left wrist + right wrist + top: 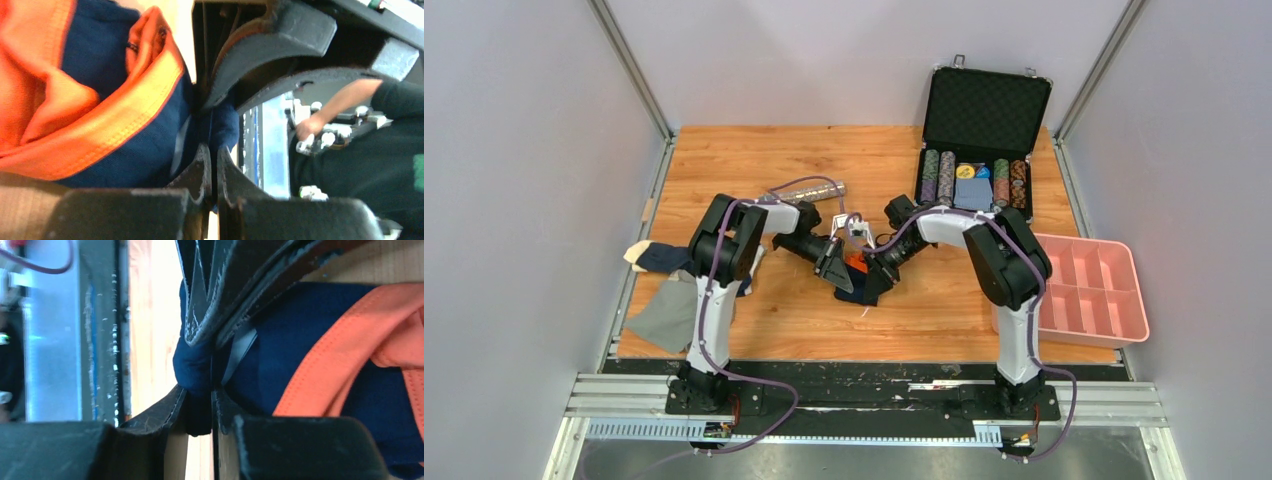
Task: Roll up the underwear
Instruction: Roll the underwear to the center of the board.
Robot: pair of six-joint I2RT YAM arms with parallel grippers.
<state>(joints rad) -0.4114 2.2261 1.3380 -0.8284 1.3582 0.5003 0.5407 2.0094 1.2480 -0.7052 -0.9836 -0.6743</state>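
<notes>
The soft navy underwear [858,285] with an orange band lay bunched mid-way on the wooden plank table [924,310], its fold pinched by the left tool [212,155] and the right tool [200,392], both closed narrow on it. Plain grey walls [524,150] enclosed three sides. Around it sat one second dark underwear [664,258], one flat grey cloth [662,318], one open black chip case [986,105] and one pink divided tray [1114,300].

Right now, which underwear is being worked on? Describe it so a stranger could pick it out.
On the wooden table, look to the middle. There lies the navy underwear, pinched by the left gripper and the right gripper. Its orange band sets it apart from the other dark pair and the grey cloth at the left edge.
</notes>
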